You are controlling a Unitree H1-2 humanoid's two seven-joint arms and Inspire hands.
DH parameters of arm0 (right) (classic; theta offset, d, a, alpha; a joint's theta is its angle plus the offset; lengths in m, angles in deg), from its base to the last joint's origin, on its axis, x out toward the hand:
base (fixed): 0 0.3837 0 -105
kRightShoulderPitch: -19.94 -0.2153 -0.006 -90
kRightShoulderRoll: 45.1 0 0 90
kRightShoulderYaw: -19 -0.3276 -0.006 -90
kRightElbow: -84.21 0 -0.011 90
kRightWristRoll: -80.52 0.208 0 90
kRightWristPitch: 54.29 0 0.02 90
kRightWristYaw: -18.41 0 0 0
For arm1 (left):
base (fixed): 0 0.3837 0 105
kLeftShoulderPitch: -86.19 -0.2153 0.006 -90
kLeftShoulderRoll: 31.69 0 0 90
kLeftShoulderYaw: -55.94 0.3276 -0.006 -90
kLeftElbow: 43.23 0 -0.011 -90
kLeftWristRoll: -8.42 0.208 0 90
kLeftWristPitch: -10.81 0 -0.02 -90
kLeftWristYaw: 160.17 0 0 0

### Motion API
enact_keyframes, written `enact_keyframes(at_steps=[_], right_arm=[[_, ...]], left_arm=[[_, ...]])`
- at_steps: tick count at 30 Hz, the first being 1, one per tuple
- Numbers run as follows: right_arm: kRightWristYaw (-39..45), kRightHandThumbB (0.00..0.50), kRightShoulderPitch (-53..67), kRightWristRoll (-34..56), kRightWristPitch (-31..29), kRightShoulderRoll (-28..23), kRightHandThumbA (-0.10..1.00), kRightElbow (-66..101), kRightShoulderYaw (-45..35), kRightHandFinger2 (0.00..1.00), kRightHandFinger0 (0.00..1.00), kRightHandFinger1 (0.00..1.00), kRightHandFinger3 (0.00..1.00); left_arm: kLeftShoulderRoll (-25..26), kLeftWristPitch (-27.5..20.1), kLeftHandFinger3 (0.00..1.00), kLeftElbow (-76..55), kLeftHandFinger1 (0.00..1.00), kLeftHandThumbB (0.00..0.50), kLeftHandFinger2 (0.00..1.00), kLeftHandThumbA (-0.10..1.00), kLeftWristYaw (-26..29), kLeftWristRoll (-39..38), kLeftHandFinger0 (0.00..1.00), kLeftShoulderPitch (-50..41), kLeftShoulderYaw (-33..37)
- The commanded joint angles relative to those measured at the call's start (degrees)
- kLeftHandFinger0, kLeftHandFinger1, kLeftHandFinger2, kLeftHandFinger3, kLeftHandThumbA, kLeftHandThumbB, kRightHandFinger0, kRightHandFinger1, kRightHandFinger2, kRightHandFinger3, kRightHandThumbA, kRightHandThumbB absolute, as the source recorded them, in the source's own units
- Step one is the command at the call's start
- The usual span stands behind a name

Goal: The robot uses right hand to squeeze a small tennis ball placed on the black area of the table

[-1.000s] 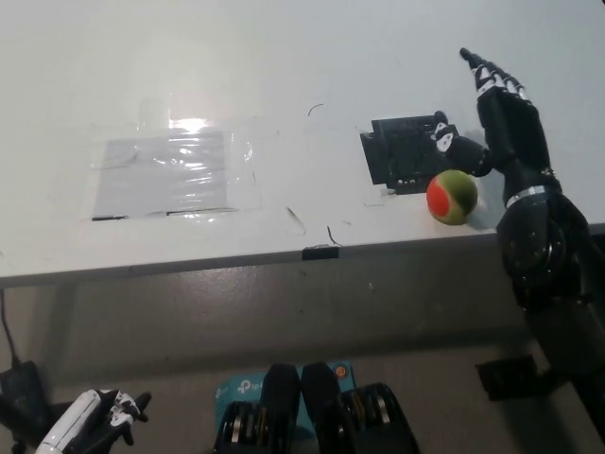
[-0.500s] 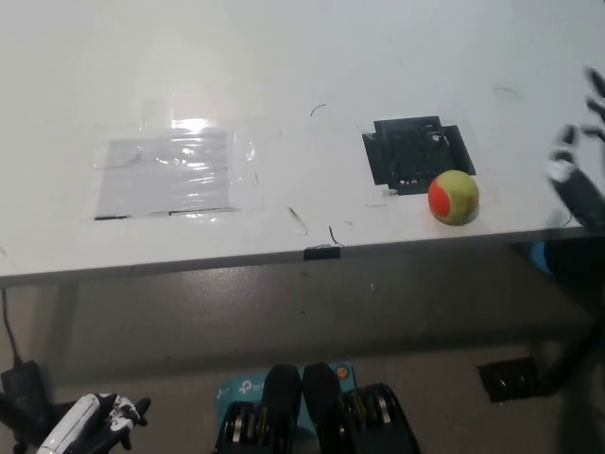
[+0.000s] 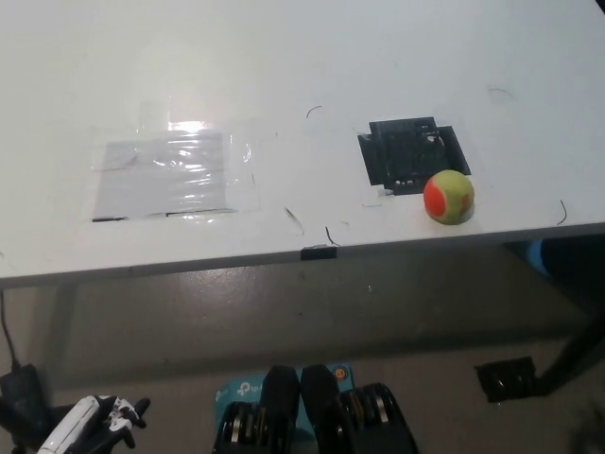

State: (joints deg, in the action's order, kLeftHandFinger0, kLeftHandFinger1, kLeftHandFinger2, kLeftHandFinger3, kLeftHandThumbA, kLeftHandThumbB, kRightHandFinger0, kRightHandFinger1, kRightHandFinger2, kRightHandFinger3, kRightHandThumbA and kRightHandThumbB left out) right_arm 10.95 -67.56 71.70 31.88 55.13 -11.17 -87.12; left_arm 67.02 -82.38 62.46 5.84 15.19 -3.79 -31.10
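Here, nearest the camera, the white left hand rests low at the lower left corner, below the table's level and well apart from everything on it; only part of it shows, and whether its fingers are apart or together cannot be told. The right hand does not appear in the head view. Farther up, the white table presents its front edge, on which sits a small dark tab. Just beyond the edge, toward the right, the tennis ball lies on the white surface, orange on its left side and yellow-green on its right, touching or just overlapping the near right corner of the black area rather than resting squarely on it. To the left, well apart from the ball, a taped transparent sheet lies flat and catches a bright glare
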Motion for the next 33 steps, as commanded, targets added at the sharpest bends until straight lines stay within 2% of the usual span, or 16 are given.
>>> enact_keyframes(at_steps=[1, 2, 4, 6, 9, 11, 14, 17, 19, 22, 23, 27, 29, 33], right_arm=[[-0.4, 0.147, 0.1, 11.0, -8.7, 2.3, 0.02, -4.9, -3.6, 0.57, 0.22, 0.35, 0.88], [0.5, 0.154, 0.1, 11.9, -9.1, 2.2, 0.02, -6.2, -3.9, 0.49, 0.17, 0.28, 0.87], [2.0, 0.185, 0.7, 11.5, -8.4, 1.8, 0.06, -9.2, -3.3, 0.48, 0.19, 0.3, 0.88], [2.0, 0.187, 0.6, 10.8, -7.7, 1.5, 0.03, -8.8, -2.7, 0.45, 0.19, 0.29, 0.85], [3.0, 0.185, 0.8, 12.4, -6.9, 1.6, 0.05, -6.6, -2.1, 0.44, 0.2, 0.29, 0.81], [3.1, 0.19, 1.2, 10.0, -7.4, 1.2, 0.09, -5.8, -0.4, 0.43, 0.21, 0.29, 0.81], [2.5, 0.194, 1.7, 5.4, -7.8, 0.3, 0.12, -4.7, 2.8, 0.42, 0.18, 0.25, 0.81], [1.5, 0.211, 1.7, 3.0, -7.0, -0.4, 0.11, -4.2, 4.5, 0.4, 0.16, 0.24, 0.79], [0.3, 0.192, 1.3, 0.2, -7.6, -1.9, 0.08, -5.3, 6.0, 0.39, 0.16, 0.23, 0.78], [-0.5, 0.196, 1.0, -1.0, -8.2, -2.9, 0.05, -6.3, 7.1, 0.37, 0.15, 0.21, 0.77], [-1.0, 0.201, 0.6, -2.4, -9.7, -4.0, 0.06, -8.4, 7.8, 0.37, 0.16, 0.21, 0.78], [-1.7, 0.195, 0.5, -3.8, -10.4, -5.4, 0.04, -9.8, 9.1, 0.37, 0.19, 0.24, 0.77], [-1.8, 0.189, 0.5, -4.6, -11.1, -5.8, 0.02, -9.9, 9.9, 0.36, 0.19, 0.23, 0.76], [-2.1, 0.179, 0.7, -7.1, -10.0, -6.6, 0.04, -9.4, 11.6, 0.37, 0.22, 0.23, 0.78]], left_arm=[[0.8, -1.4, 0.38, -1.0, 0.1, 0.477, 0.29, 0.75, 0.9, -0.1, 0.11, 0.5, -1.0], [0.6, -1.7, 0.4, -0.5, 0.12, 0.473, 0.3, 0.74, 0.9, -0.2, 0.13, 0.7, -0.9], [0.5, -2.0, 0.4, -0.1, 0.11, 0.48, 0.28, 0.74, 0.6, -0.9, 0.13, 0.7, -1.1], [0.5, -0.8, 0.39, -1.0, 0.1, 0.48, 0.27, 0.73, 0.9, -0.7, 0.12, 0.5, -1.3], [0.6, -1.9, 0.41, -0.8, 0.11, 0.446, 0.3, 0.73, 1.0, -0.3, 0.11, 0.6, -1.2], [0.6, -3.2, 0.41, 0.1, 0.1, 0.434, 0.31, 0.73, 0.9, -0.4, 0.09, 0.9, -1.1], [0.4, -2.6, 0.39, -0.2, 0.08, 0.44, 0.29, 0.72, 1.0, -0.6, 0.08, 0.9, -1.3], [0.1, -1.5, 0.37, -1.0, 0.09, 0.445, 0.29, 0.72, 1.1, -0.6, 0.1, 1.0, -1.3], [0.1, -2.3, 0.4, -0.5, 0.09, 0.442, 0.28, 0.73, 1.1, -0.5, 0.09, 1.3, -1.3], [0.0, -2.2, 0.42, -0.6, 0.09, 0.449, 0.28, 0.73, 1.1, -0.6, 0.09, 1.2, -1.4], [0.0, -2.5, 0.44, 0.0, 0.12, 0.457, 0.3, 0.74, 1.2, -0.5, 0.11, 1.3, -1.3], [-0.2, -2.4, 0.38, -0.2, 0.07, 0.437, 0.25, 0.72, 1.1, -0.5, 0.08, 1.4, -1.3], [-0.2, -1.9, 0.37, -0.4, 0.07, 0.448, 0.25, 0.73, 1.0, -0.6, 0.1, 1.4, -1.4], [-0.2, -2.1, 0.39, -0.4, 0.12, 0.439, 0.29, 0.73, 1.1, -0.2, 0.13, 1.3, -1.3]])
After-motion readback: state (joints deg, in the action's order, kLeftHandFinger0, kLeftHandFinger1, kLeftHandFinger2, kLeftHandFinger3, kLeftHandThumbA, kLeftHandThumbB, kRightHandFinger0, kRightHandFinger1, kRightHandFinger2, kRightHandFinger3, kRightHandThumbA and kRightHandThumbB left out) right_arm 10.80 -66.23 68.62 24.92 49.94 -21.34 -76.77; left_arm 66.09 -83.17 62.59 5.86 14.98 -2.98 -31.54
